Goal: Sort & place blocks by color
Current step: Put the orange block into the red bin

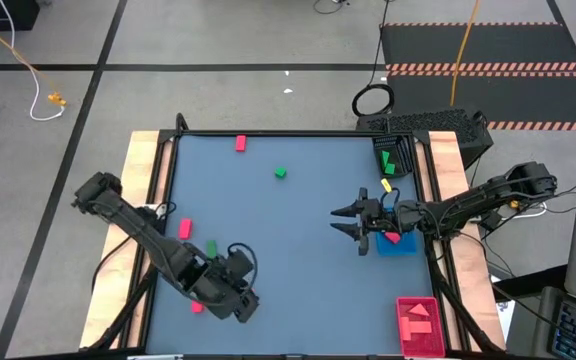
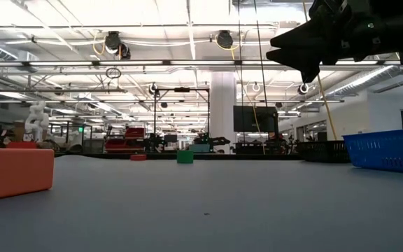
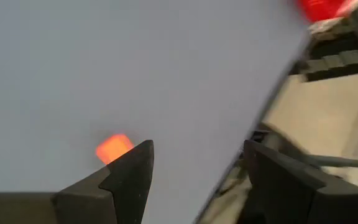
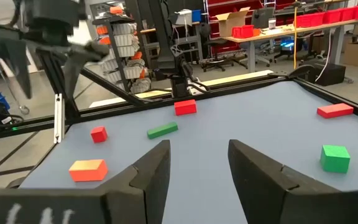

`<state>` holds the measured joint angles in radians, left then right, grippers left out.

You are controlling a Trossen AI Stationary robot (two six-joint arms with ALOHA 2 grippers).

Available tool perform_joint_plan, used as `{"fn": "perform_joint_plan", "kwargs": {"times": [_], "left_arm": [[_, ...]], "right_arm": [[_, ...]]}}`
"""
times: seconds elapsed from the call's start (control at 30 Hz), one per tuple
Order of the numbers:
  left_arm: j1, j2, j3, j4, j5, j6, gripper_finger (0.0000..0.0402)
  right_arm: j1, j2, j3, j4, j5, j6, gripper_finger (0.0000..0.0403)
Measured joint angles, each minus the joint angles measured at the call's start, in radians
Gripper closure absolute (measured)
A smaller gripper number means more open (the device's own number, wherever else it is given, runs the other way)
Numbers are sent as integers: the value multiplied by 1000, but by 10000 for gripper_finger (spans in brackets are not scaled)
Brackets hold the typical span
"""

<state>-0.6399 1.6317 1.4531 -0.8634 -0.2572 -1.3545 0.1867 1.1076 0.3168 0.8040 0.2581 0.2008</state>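
Blocks lie scattered flat on the grey-blue table: a red block (image 1: 240,143) near the far edge, a green cube (image 1: 280,173), a red bar (image 1: 185,229), a green bar (image 1: 211,247) and a small red cube (image 1: 196,307). My left gripper (image 1: 246,308) hovers near the near edge, open, and a salmon block (image 3: 114,147) lies on the table just beside one finger (image 3: 132,171). My right gripper (image 1: 346,222) hangs open above the table left of the blue tray, pointing toward the table's left. In its wrist view my right gripper (image 4: 197,165) faces the salmon block (image 4: 87,168) and the green cube (image 4: 335,157).
A black tray (image 1: 393,158) with green pieces sits at the far right. The blue tray (image 1: 400,246) holds a red piece, and the red tray (image 1: 418,322) at the near right holds red and pink pieces. A yellow piece (image 1: 386,185) lies near the right edge. Bare tabletop spans the middle.
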Motion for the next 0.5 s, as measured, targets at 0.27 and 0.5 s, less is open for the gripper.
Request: {"fn": "perform_joint_plan", "kwargs": {"times": [0.27, 0.5], "left_arm": [[17, 259, 383, -441, 143, -90, 151], [31, 395, 470, -445, 179, -94, 151]], "right_arm": [[0, 0, 0, -9, 0, 0, 248], [0, 0, 0, -30, 0, 24, 248]]}}
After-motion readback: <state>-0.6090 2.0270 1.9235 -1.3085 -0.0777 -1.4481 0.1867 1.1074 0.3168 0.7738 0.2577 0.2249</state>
